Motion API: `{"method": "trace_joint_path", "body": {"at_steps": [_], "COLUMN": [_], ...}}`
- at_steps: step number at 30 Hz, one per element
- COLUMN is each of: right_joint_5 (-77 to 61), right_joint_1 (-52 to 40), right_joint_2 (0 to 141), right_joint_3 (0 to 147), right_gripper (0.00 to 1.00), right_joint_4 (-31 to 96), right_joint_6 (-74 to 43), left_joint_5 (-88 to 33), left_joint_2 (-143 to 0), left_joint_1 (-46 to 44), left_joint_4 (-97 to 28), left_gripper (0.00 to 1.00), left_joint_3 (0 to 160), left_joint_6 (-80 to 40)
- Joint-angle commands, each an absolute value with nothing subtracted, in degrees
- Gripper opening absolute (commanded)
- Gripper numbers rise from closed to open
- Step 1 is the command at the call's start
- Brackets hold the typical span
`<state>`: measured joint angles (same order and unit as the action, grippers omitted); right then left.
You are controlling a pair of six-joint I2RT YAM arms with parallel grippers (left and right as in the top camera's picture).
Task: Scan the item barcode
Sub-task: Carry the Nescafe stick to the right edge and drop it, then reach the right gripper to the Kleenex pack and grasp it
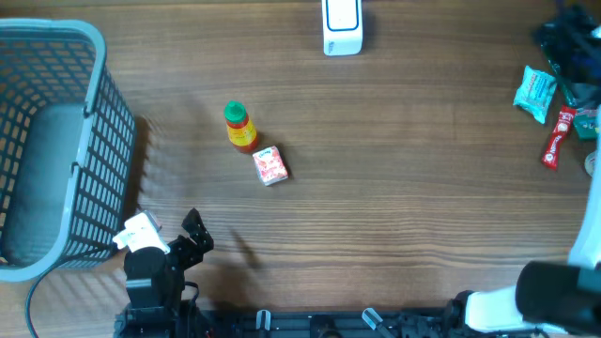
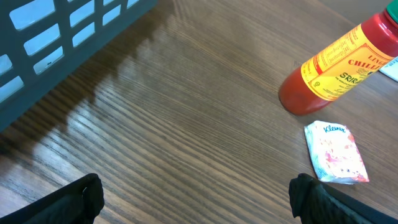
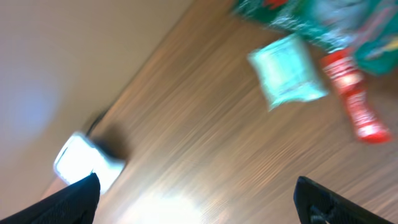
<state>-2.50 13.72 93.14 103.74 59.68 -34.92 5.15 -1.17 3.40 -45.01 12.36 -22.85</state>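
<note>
Left pincer (image 2: 202, 204) is hanging wide open, gripping nothing. Right pincer (image 3: 202, 205) is also gaping and empty, though its view is smearing with blur. Chilli bottle (image 1: 238, 127) and tissue pack (image 1: 270, 166) are lying mid-worktop (image 1: 394, 216), just beside each other. Scanner (image 1: 342, 26) is getting cropped at the top edge.

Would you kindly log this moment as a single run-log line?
left gripper open, empty | right gripper open, empty | chili bottle, tissue pack ungripped | nothing at scanner

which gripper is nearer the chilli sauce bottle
Left. Left gripper sits well short of the chilli sauce bottle; right gripper is far off to its right.
</note>
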Motion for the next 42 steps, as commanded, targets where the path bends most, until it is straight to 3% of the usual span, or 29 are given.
{"method": "trace_joint_path", "body": {"at_steps": [1,7,12,15,18,20,27,30,31,33,36,42], "right_joint_5": [-11.7,-24.4,-20.2,-19.2,-18.9,-18.9,-15.7,-10.2,-9.9,-10.4,-12.6,-16.8], "right_joint_1": [3.8,-15.7,-27.6,-34.1,-39.0,-41.4,-42.2,-42.2,-42.2,-42.1,-40.6,-35.6], "right_joint_2": [92.4,93.9,95.7,98.0,101.8,105.5,114.1,117.0,117.2,116.9,114.7,102.2], "right_joint_3": [103.8,96.1,84.2,73.8,66.1,64.5,64.5,64.5,64.5,64.5,64.5,64.5], "right_gripper": [1.00,1.00,0.97,0.96,0.85,0.83,0.73,0.62,0.54,0.27,0.04,0.05], "right_joint_4": [63.5,63.3,56.9,42.8,25.0,14.9,10.7,11.4,11.9,11.6,12.0,23.4], "right_joint_6": [-32.7,-35.2,-64.3,-81.1,-84.6,-84.2,-91.0,-91.0,-90.1,-82.9,-68.5,-36.3], "left_joint_5": [5.9,5.9,5.9,5.9,5.9,5.9,5.9,5.9,5.9,5.9,5.9,5.9], "left_joint_2": [-0.9,-0.9,-0.9,-0.9,-0.9,-0.9,-0.9,-0.9,-0.9,-0.9,-0.9,-0.9], "left_joint_1": [3.4,3.4,3.4,3.4,3.4,3.4,3.4,3.4,3.4,3.4,3.4,3.4], "left_joint_4": [-44.9,-44.9,-44.9,-44.9,-44.9,-44.9,-44.9,-44.9,-44.9,-44.9,-44.9,-44.9], "left_gripper": [1.00,1.00,1.00,1.00,1.00,1.00,1.00,1.00,1.00,1.00,1.00,1.00], "left_joint_3": [12.1,12.1,12.1,12.1,12.1,12.1,12.1,12.1,12.1,12.1,12.1,12.1], "left_joint_6": [-22.8,-22.8,-22.8,-22.8,-22.8,-22.8,-22.8,-22.8,-22.8,-22.8,-22.8,-22.8]}}
